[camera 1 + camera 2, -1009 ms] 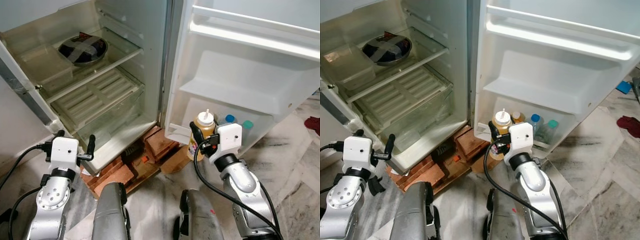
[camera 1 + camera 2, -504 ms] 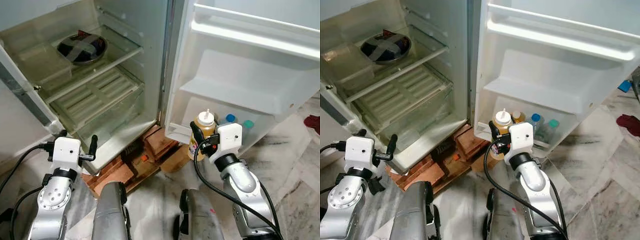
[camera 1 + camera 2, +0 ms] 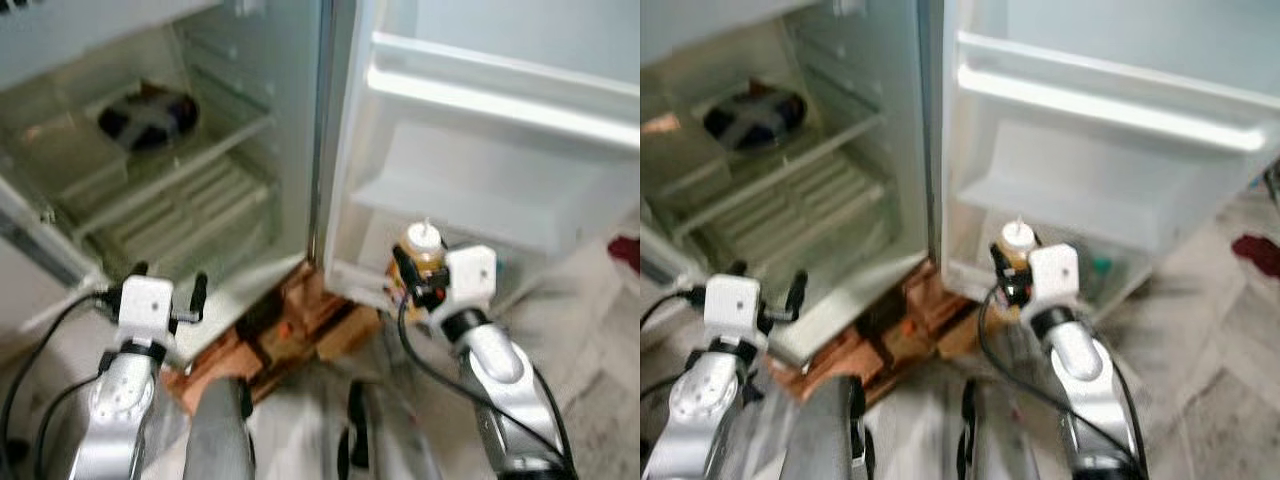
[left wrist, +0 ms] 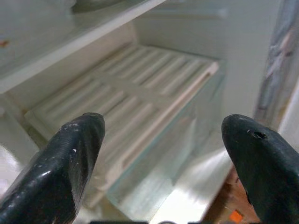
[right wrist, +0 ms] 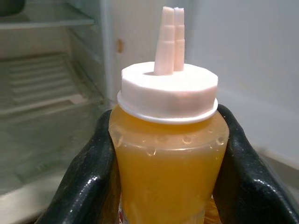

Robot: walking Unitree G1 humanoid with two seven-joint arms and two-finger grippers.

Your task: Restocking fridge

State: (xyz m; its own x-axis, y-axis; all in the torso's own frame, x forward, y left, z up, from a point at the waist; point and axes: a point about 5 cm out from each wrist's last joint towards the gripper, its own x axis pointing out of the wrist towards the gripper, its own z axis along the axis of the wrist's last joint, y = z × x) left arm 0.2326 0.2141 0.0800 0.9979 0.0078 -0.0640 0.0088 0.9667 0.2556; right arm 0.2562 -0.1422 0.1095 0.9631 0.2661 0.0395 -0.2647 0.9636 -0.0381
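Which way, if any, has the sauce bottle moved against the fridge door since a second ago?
Yes, slightly: the sauce bottle, held by the right end effector, sits higher, nearer the door's middle shelf; the camera shifted too.

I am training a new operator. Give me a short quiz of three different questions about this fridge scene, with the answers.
1. True or false: the right gripper is shut on a squeeze bottle of yellow-orange sauce with a white nozzle cap.
2. Multiple choice: the left gripper faces
A. the door shelf
B. the ribbed white crisper cover inside the fridge
C. the floor
3. Fill in: the dark bowl stands on a glass ____ in the fridge.

Key
1. True; a finger sits on each side of the bottle.
2. B; its fingers are open and hold nothing.
3. shelf
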